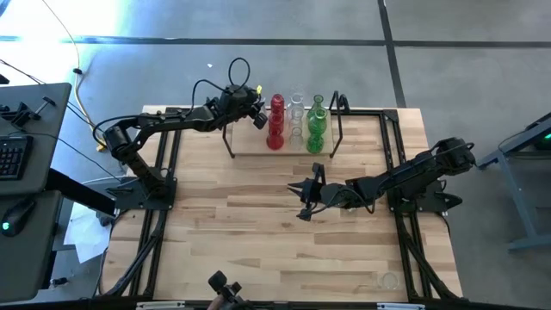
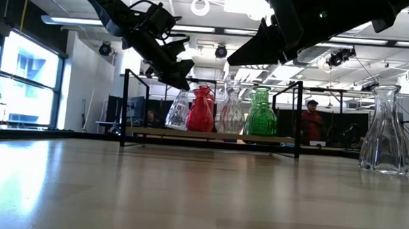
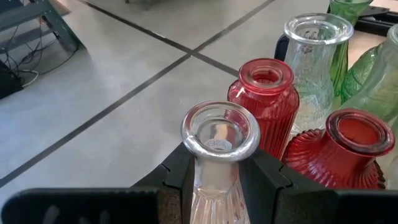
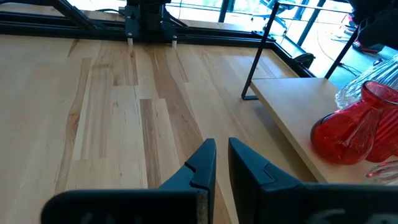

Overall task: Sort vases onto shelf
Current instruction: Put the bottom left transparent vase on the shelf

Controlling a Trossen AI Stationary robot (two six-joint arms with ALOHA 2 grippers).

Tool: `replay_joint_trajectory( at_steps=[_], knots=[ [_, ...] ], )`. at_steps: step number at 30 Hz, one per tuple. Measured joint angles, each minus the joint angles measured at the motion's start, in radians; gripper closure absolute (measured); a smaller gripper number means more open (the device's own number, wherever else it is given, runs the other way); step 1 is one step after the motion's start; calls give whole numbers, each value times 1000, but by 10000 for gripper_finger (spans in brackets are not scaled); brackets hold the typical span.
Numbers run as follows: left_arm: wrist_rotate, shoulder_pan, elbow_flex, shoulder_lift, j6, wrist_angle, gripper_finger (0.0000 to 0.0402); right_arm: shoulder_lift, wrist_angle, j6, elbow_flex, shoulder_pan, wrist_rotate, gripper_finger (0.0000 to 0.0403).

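Observation:
The shelf (image 1: 258, 146), a light-wood board with black wire ends, stands at the table's far middle. On it stand red vases (image 1: 276, 122), clear vases (image 1: 297, 114) and green vases (image 1: 316, 126), close together. My left gripper (image 1: 258, 116) is over the shelf's left part, shut on a clear vase (image 2: 178, 113) beside the red ones (image 3: 264, 102). My right gripper (image 1: 305, 195) hovers shut over the table's middle, near side of the shelf, with nothing in it. The shelf's end (image 4: 292, 124) and a red vase (image 4: 348, 130) show ahead of it. My left gripper pinches the clear vase's neck (image 3: 217, 177), just under its rim (image 3: 219, 130), between its two fingers (image 3: 268, 177). The fingers come slanting down from the table's left. The vase hangs tilted below them, its base (image 2: 176, 127) at the shelf board; whether it touches, I cannot tell.
Another clear vase (image 2: 388, 131) stands on the table near its front right corner (image 1: 387, 280). The shelf's black wire frames (image 1: 336, 120) rise at both ends. Bare wooden tabletop (image 1: 241, 232) lies between the shelf and the near edge.

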Motion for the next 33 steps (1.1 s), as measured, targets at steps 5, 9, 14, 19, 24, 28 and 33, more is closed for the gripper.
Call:
replay_joint_trajectory(
  at_steps=[5,9,14,19,24,28,33],
  knots=[
    [0,0,0,0,0,-1,314,0,0,0,0,0,0,379],
    [0,0,0,0,0,-2,309,0,0,0,0,0,0,379],
    [0,-1,0,0,0,-4,288,0,0,0,0,0,0,379],
    [0,-1,0,0,3,-20,270,0,0,0,0,0,0,379],
    [8,-1,0,-1,3,-31,257,0,0,0,0,0,-1,379],
    [2,-1,0,-1,20,-31,241,0,0,0,0,0,-18,379],
    [-42,-2,0,-12,36,-50,217,0,0,0,0,0,-19,379]
  ],
)
